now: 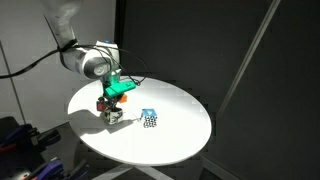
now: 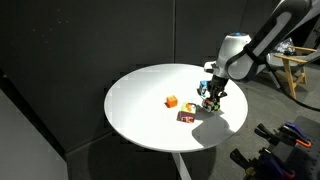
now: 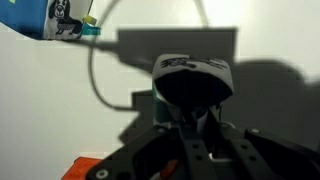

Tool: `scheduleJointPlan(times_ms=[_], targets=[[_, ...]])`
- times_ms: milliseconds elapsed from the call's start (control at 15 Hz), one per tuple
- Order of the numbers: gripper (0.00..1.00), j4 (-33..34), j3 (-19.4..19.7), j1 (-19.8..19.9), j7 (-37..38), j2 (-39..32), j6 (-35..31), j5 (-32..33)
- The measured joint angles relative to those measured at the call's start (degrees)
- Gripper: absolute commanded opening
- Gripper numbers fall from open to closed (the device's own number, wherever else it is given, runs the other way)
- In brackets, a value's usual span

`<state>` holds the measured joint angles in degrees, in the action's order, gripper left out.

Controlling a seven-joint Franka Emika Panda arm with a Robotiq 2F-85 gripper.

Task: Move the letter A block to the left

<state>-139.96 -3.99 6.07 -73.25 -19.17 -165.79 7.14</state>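
Claw (image 1: 111, 108) sits over letter A block (image 3: 192, 80), white mark unreadable.

No text or number can be read; the white mark on the letter A block (image 3: 192, 85) is blurred

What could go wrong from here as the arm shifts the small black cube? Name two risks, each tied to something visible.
1. The tool is down at the small black cube with a white mark. How firm the hold is cannot be seen, so the cube might slip or tip.
2. The brown-red cube and the blue-topped checkered cube lie close by on the round white table. A sideways sweep could knock one.
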Motion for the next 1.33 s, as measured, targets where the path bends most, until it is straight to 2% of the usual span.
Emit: scheduleJointPlan(times_ms=[467,867,1333], targets=[[1.00,0.01,0.54,0.20,1.45,-0.03,-0.17,0.20],[1.00,-0.16,2.56,-0.13,10.32,2.84,0.05,0.20],[1.00,-1.11,6.82,-1.13,27.35,8.77,3.39,3.34]])
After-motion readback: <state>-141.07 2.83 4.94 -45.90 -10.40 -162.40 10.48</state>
